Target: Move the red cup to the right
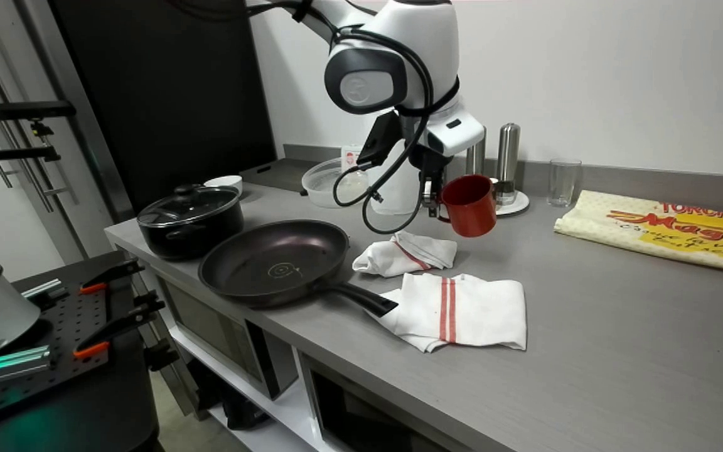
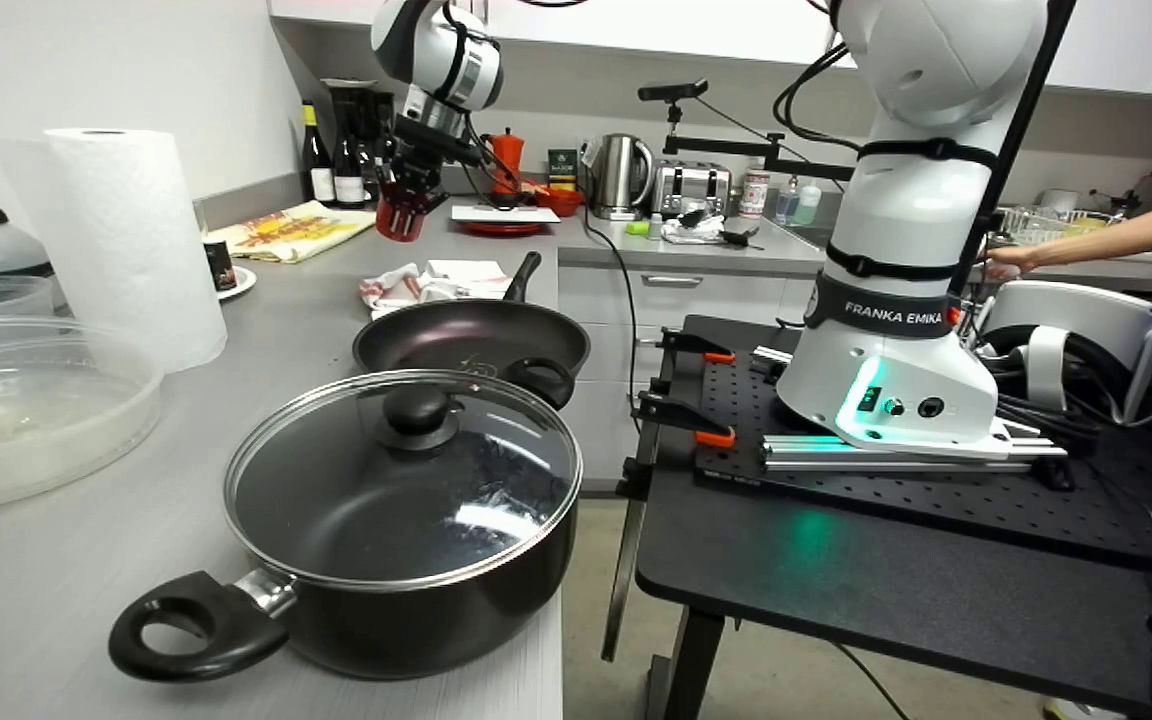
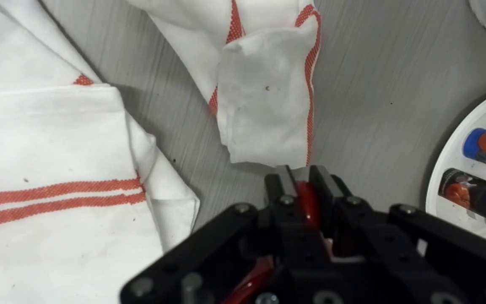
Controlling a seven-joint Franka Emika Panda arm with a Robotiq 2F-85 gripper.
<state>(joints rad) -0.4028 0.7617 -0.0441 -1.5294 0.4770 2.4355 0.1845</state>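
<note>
The one gripper (image 3: 301, 181) has its two fingers clamped on the handle of the single red cup (image 1: 473, 210) — a strip of red shows pinched between them in the wrist view — and the cup hangs clear of the grey countertop (image 1: 619, 351), mouth up and slightly tilted. With the cup as the centre of the dial in an exterior view, two white cloths with red stripes lie below: a crumpled cloth (image 1: 374, 258) at eight o'clock and a folded cloth (image 1: 490, 314) at six. One frying pan (image 1: 255, 267) sits between eight and nine, its one handle pointing to four o'clock and ending over the edge of the folded cloth. Farther out at nine stands one black pot (image 1: 211, 235) under one glass lid (image 2: 336, 480). One pale cloth with yellow and red print (image 1: 681, 232) lies at three, one drinking glass (image 1: 563, 182) stands between two and three, and two steel cylinders (image 1: 508, 154) rise at twelve and one. In the wrist view, one white plate (image 3: 452, 217) with two printed pieces on it lies at three o'clock from the gripper. Reckoned from the pot in an exterior view, one paper towel roll (image 2: 141, 250) stands between ten and eleven, one wide clear bowl (image 2: 126, 430) sits at nine, one kettle (image 2: 621, 175) is at one, and one toaster (image 2: 693, 190) between one and two.
</note>
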